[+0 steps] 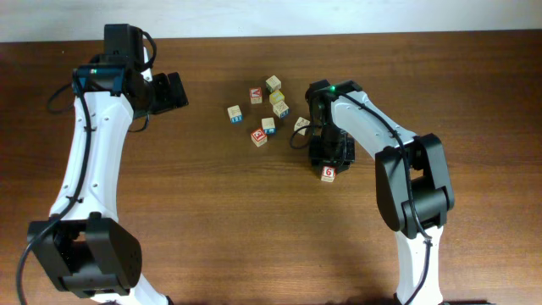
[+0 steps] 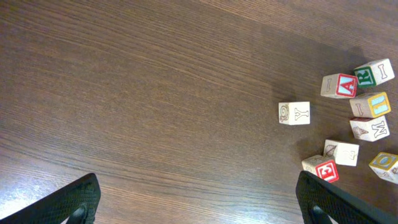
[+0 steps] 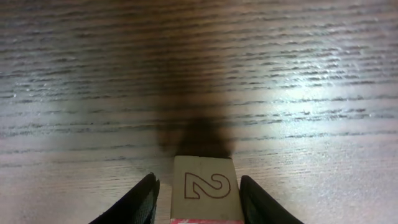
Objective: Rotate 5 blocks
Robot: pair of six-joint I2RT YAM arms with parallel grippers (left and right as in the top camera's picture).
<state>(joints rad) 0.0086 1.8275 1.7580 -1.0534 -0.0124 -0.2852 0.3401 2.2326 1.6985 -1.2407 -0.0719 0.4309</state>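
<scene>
- The right gripper (image 3: 198, 198) is closed partway on a block (image 3: 204, 182) resting on the table (image 3: 199, 74); an outlined "2" faces forward and a red "6" faces up.
- The left gripper (image 2: 199, 208) is spread wide and empty.
- The other blocks (image 2: 348, 124) are seen ahead to its right, with "Y" and a red "A" legible.

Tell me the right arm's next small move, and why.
Likely close the right gripper fully onto the block between its fingers, then start the turn. The wrist view shows the fingers flanking this cube, with a slim gap seemingly left on one side, so a firm grip is not certain. Overhead, it sits apart from the other blocks, leaving room.
</scene>
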